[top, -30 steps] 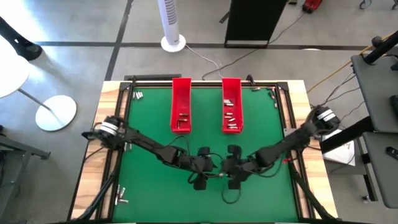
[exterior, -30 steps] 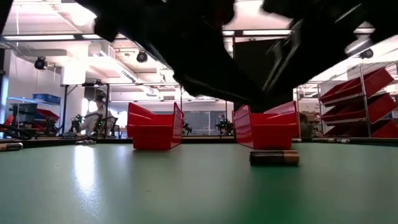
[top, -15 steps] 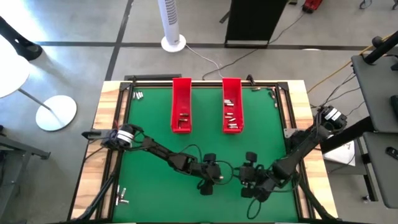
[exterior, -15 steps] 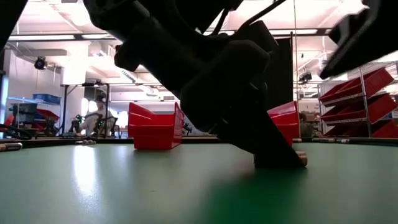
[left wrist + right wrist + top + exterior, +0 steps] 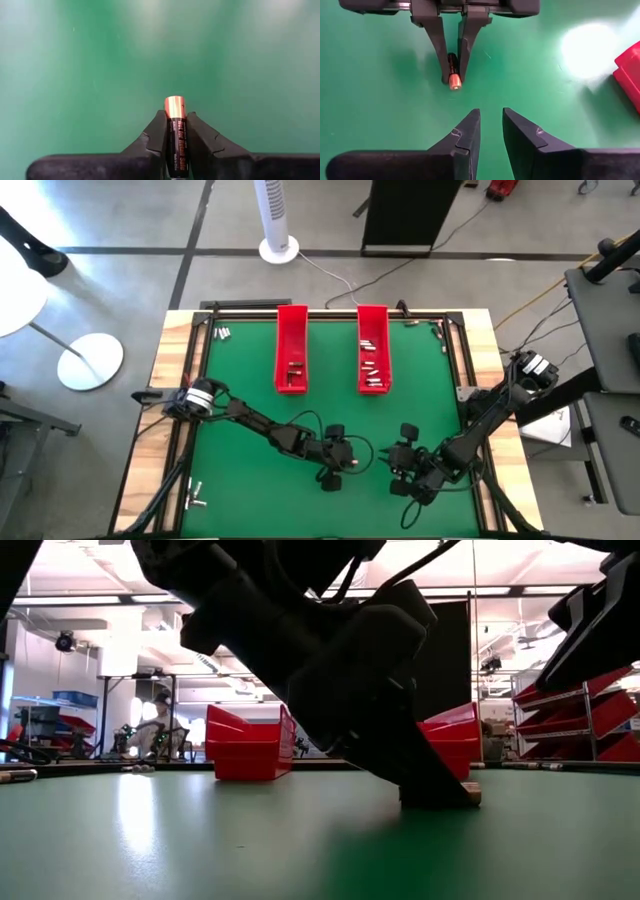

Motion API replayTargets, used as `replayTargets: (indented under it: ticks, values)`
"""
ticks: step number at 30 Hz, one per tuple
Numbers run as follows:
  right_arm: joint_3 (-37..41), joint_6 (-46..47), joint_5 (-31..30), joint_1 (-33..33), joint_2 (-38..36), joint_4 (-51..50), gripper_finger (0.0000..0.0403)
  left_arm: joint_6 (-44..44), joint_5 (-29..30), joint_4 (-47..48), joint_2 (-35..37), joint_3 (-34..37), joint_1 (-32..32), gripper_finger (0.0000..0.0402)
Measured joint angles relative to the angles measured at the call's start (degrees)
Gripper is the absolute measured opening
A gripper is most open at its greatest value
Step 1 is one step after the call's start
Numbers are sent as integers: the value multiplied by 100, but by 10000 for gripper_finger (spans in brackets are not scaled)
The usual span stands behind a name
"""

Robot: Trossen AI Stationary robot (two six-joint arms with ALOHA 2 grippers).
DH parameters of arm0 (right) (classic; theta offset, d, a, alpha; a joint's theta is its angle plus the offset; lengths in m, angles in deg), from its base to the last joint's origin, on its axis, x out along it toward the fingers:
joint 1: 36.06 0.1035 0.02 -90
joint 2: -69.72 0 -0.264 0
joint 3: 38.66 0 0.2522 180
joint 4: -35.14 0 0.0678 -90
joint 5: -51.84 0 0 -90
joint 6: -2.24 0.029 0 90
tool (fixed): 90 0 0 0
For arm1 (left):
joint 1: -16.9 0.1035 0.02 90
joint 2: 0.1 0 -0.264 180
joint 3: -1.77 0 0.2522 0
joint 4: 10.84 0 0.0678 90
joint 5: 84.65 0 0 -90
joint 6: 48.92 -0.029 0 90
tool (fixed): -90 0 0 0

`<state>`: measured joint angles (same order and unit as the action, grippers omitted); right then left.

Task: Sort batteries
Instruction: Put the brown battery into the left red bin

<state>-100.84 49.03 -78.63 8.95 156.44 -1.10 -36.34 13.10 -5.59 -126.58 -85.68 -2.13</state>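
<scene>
A black battery with a copper end [image 5: 176, 135] lies on the green mat [image 5: 250, 480] near the table's middle front. My left gripper [image 5: 347, 464] is shut on it. The right wrist view also shows this battery [image 5: 453, 75], and the low view shows its end [image 5: 470, 794]. My right gripper [image 5: 491, 125] stands a short way toward the table's right of it, fingers a narrow gap apart with nothing between them. Two long red trays [image 5: 291, 350] [image 5: 372, 350] at the far side hold several batteries. My left gripper pinches the battery's long sides [image 5: 176, 145] between its two fingers [image 5: 156, 134]. They slant down from the table's left and lie along the battery. Its copper end [image 5: 175, 106] sticks out past the fingertips. The battery lies level on the mat.
Loose batteries lie at the far left corner [image 5: 222, 333], the far right corner [image 5: 438, 330] and on the mat by its left edge at the near left [image 5: 195, 500]. The mat between the trays and the grippers is bare. A black frame [image 5: 190, 380] borders the mat.
My left gripper has come down onto the battery, which lay free on the mat a second ago, and taken hold of it. My right gripper has drawn away toward the table's right and near edge. The battery has stayed in place.
</scene>
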Motion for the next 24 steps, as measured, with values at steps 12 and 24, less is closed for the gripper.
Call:
replayTargets:
  ticks: [12, 24]
  values:
    - [32, 163, 37, 0, -2, 0, 96, -355, 84, 1930, 1789, 48, 139, 29]
    - [451, 692, -311, -27, 235, 43, 76, -1060, 933, 4948, 3894, 52, 1381, 29]
